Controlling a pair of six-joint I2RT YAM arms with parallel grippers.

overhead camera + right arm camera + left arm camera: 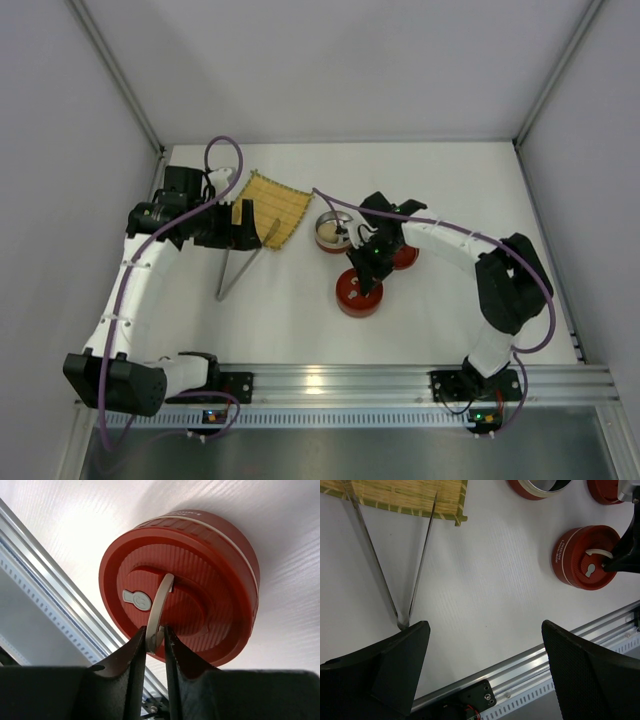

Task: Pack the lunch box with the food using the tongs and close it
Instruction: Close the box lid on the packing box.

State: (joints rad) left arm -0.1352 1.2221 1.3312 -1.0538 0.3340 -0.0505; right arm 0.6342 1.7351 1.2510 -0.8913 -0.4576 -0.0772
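The lunch box is a set of round red parts. A lidded red tier [358, 292] [200, 580] stands in the middle of the table. My right gripper [364, 274] [156, 636] is slightly open at its upright white handle loop [160, 605]. An open steel-lined tier [333, 231] [540, 487] sits behind it, and another red part [404, 257] lies to its right. The silver tongs [240, 262] [417, 575] lie in a V, tips on the yellow mat [272, 211]. My left gripper [243, 232] [485, 660] hangs wide open above the tongs, holding nothing. No food shows in any view.
The aluminium rail [330, 380] [530, 665] runs along the near edge of the table, with both arm bases on it. White walls close in the left, back and right sides.
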